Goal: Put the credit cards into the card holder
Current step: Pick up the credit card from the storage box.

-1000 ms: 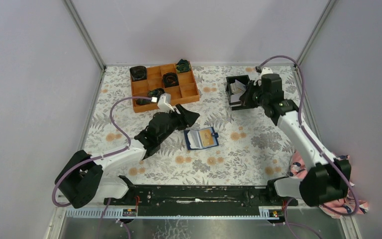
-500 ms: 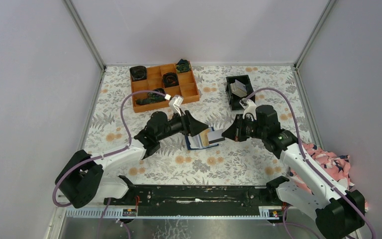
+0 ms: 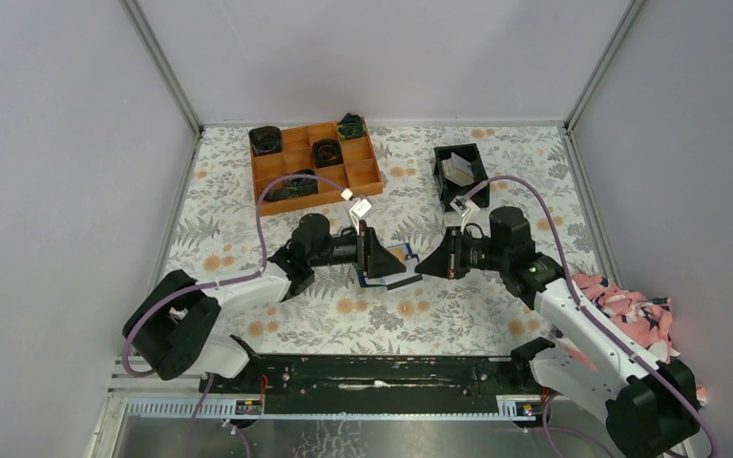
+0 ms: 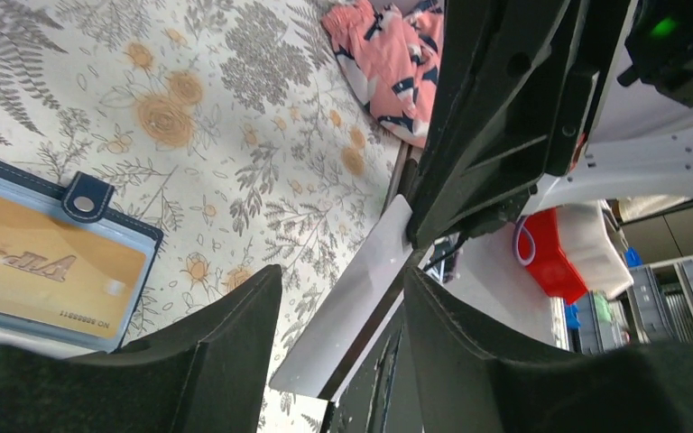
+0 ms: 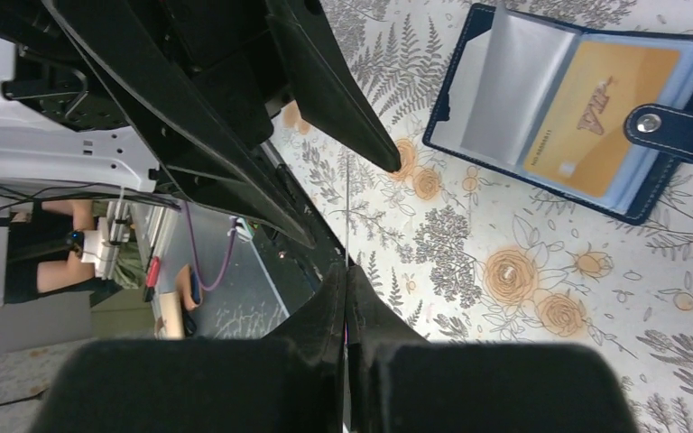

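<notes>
The card holder [image 5: 514,99] has a navy cover like matt stitched leather, a shiny metal snap [image 5: 650,122] and clear glossy plastic sleeves. The yellow card [image 5: 600,117] and the grey card [image 4: 352,298] are smooth plastic. The left gripper [image 4: 341,271] has fingers [image 4: 226,352] of matt black plastic. The table [image 4: 235,135] has a matt printed cover. The pink cloth [image 4: 388,54] is a printed fabric.

Left arm [image 3: 248,284] and right arm [image 3: 573,305] raised well above the table, tip to tip; left fingers [image 4: 226,361] apart, right fingers [image 5: 374,329] pinched together.
</notes>
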